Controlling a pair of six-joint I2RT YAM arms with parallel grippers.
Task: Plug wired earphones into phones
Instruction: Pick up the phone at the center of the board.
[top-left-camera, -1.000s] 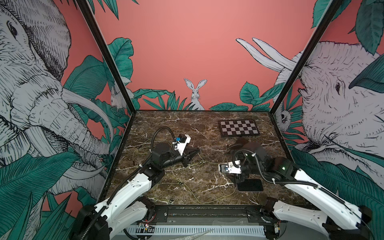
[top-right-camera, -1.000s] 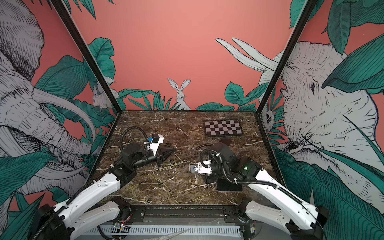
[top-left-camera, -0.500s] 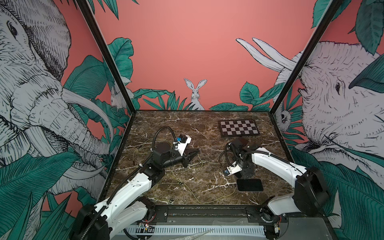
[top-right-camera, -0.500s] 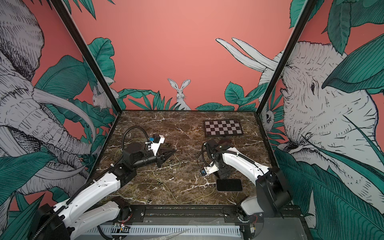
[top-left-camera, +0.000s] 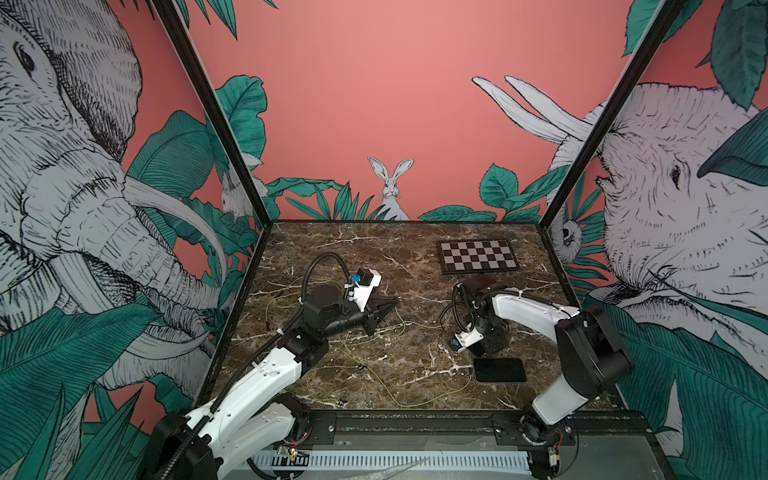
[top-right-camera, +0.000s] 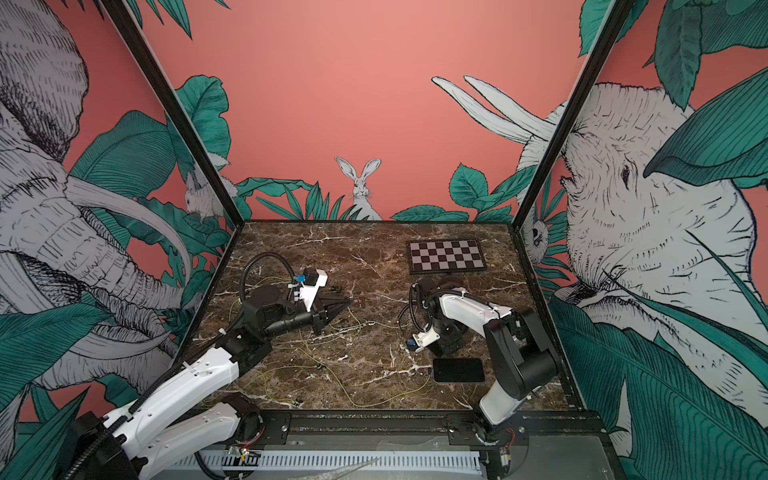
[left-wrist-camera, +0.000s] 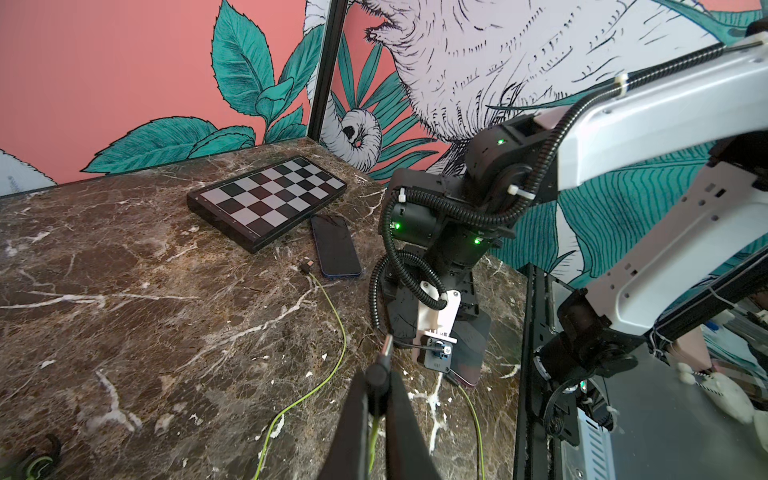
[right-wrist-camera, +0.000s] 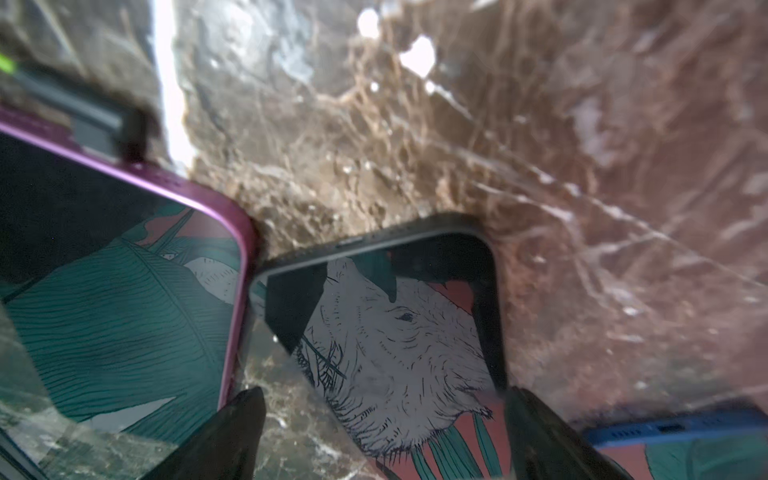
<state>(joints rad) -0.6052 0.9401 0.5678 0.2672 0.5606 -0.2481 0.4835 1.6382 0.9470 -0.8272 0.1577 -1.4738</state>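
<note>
My left gripper (left-wrist-camera: 380, 376) is shut on the dark plug of a yellow-green earphone cord (left-wrist-camera: 332, 353), its metal tip pointing at the right arm; it hovers at mid-table (top-left-camera: 390, 303). My right gripper (right-wrist-camera: 382, 415) is open and low over the table, one finger on each side of a dark-framed phone (right-wrist-camera: 395, 332). Beside that one lies a purple-edged phone (right-wrist-camera: 104, 291) with a plug (right-wrist-camera: 91, 112) in its end, and a blue-edged phone (right-wrist-camera: 665, 432) shows at the corner. Both top views show one phone (top-left-camera: 500, 370) (top-right-camera: 459, 370) near the front right. More earphone cords (top-left-camera: 374, 374) trail across the marble.
A checkerboard plate (top-left-camera: 478, 256) lies at the back right, with the blue-edged phone (left-wrist-camera: 336, 245) and a loose plug (left-wrist-camera: 307, 266) beside it. Patterned walls close off three sides. A black rail (top-left-camera: 415, 419) runs along the front edge.
The right arm's elbow has swung inward, to the left and toward the back, while its gripper stays low over the phones. The left arm holds still with the plug.
</note>
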